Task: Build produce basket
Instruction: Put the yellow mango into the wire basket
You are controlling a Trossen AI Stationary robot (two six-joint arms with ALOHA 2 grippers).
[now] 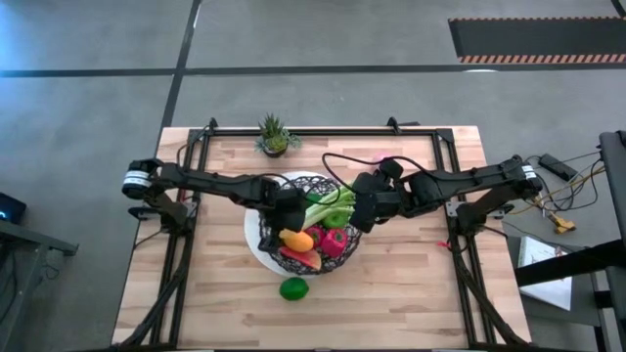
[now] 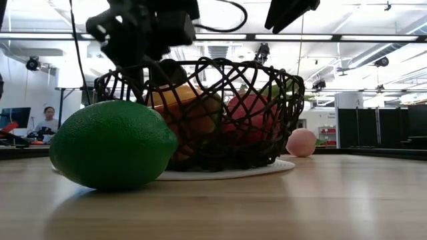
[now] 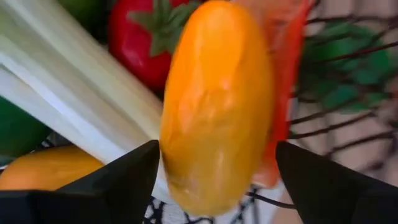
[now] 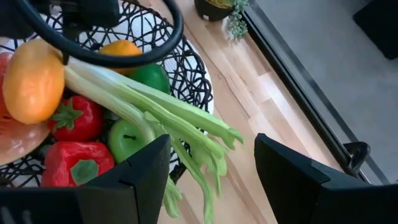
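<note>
Brimming black wire basket (image 1: 337, 191) (colourful produce (image 1: 298, 239)), green celery (image 4: 149, 106)

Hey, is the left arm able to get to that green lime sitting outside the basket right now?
Probably yes. The lime lies alone on bare table in front of the basket, while the left gripper hovers just above the basket with fingers open around a yellow-orange fruit.

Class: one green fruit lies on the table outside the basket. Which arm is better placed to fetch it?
Probably left: the left tool hovers over the basket nearest the green fruit; the right tool is farther.
</note>
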